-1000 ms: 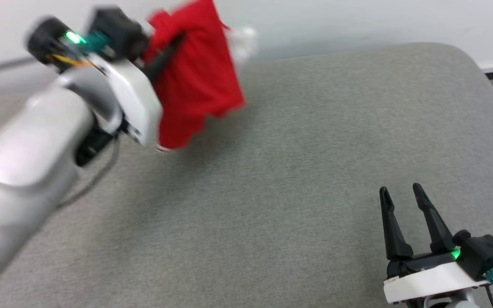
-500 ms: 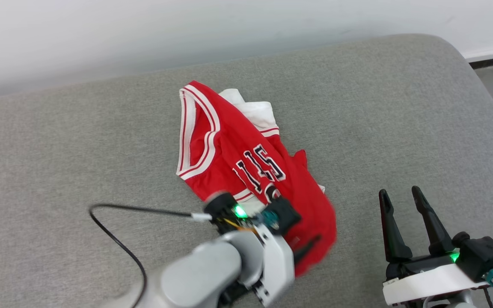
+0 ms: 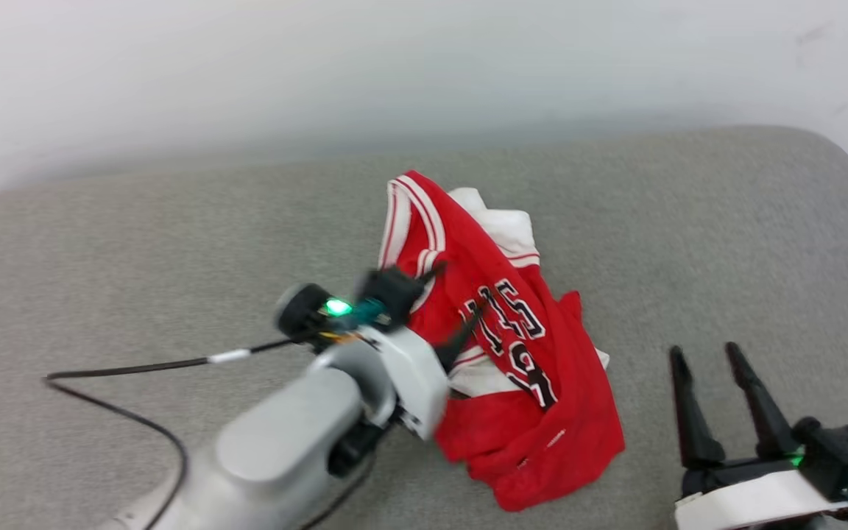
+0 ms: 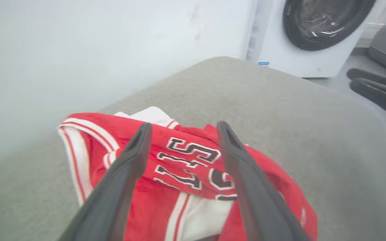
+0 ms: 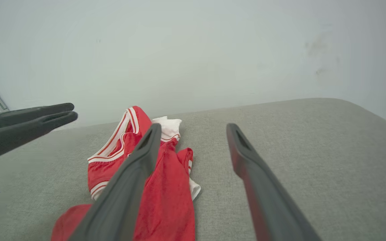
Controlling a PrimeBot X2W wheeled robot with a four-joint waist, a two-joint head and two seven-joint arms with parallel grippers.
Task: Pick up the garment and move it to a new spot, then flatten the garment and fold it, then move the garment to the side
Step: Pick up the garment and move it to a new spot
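Observation:
The garment (image 3: 520,353), a red jersey with white sleeves, striped trim and black lettering, lies crumpled in a heap on the grey cushion (image 3: 174,243). My left gripper (image 3: 461,291) hovers over the heap's left part, open, with nothing between its fingers. In the left wrist view the garment (image 4: 186,160) lies beyond the spread fingers (image 4: 129,167). My right gripper (image 3: 705,352) stands open at the lower right, just right of the heap and not touching it. The right wrist view has the garment (image 5: 169,187) partly behind its left finger (image 5: 129,180).
A black cable (image 3: 137,368) trails from my left wrist across the cushion. A pale wall (image 3: 424,73) runs behind the cushion's far edge. A white washing machine (image 4: 313,33) stands past the cushion's rounded right end. Bare cushion lies left of the heap.
The left gripper carried the hanging garment from the far left down to the cushion's middle, opened and let it go. The head camera shifted. The right gripper stayed open.

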